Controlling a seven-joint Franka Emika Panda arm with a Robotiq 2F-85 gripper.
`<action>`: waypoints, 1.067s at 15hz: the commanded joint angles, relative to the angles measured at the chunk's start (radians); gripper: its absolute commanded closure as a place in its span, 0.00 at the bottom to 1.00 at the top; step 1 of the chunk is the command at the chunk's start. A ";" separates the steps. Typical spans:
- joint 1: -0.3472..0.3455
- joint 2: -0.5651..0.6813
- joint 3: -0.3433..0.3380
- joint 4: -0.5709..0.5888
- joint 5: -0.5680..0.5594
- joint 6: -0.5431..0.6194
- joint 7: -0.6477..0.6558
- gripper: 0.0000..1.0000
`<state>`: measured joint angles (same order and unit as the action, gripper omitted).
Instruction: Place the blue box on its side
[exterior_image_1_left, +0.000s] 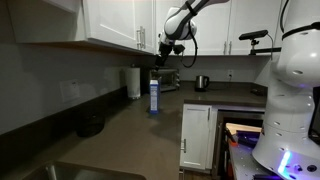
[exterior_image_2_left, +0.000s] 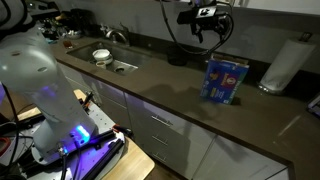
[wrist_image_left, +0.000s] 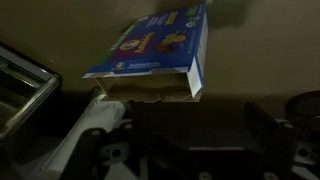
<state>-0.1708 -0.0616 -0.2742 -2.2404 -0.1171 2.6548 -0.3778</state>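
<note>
The blue box (exterior_image_1_left: 154, 95) stands upright on the dark countertop, blue below and white at the top. It also shows in an exterior view (exterior_image_2_left: 225, 80) with its printed face toward the camera. In the wrist view the blue box (wrist_image_left: 155, 45) lies at the top of the picture, beyond the fingers. My gripper (exterior_image_1_left: 172, 45) hangs above the box and a little to the side, apart from it, as an exterior view (exterior_image_2_left: 205, 30) also shows. Its fingers (wrist_image_left: 195, 120) are dark, look spread, and hold nothing.
A white paper towel roll (exterior_image_1_left: 133, 82) (exterior_image_2_left: 285, 62) stands near the box by the wall. A toaster (exterior_image_1_left: 168, 80) and a kettle (exterior_image_1_left: 202, 82) sit farther along the counter. A sink (exterior_image_2_left: 120, 65) and a bowl (exterior_image_2_left: 101, 55) lie toward the other end. Wall cabinets (exterior_image_1_left: 120, 25) hang overhead.
</note>
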 joint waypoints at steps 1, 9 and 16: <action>-0.023 0.078 0.015 0.035 -0.027 0.088 0.064 0.00; -0.038 0.253 -0.014 0.188 -0.110 0.162 0.230 0.00; -0.017 0.365 -0.061 0.263 -0.151 0.191 0.365 0.00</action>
<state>-0.1953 0.2426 -0.3110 -2.0219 -0.2125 2.8077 -0.1008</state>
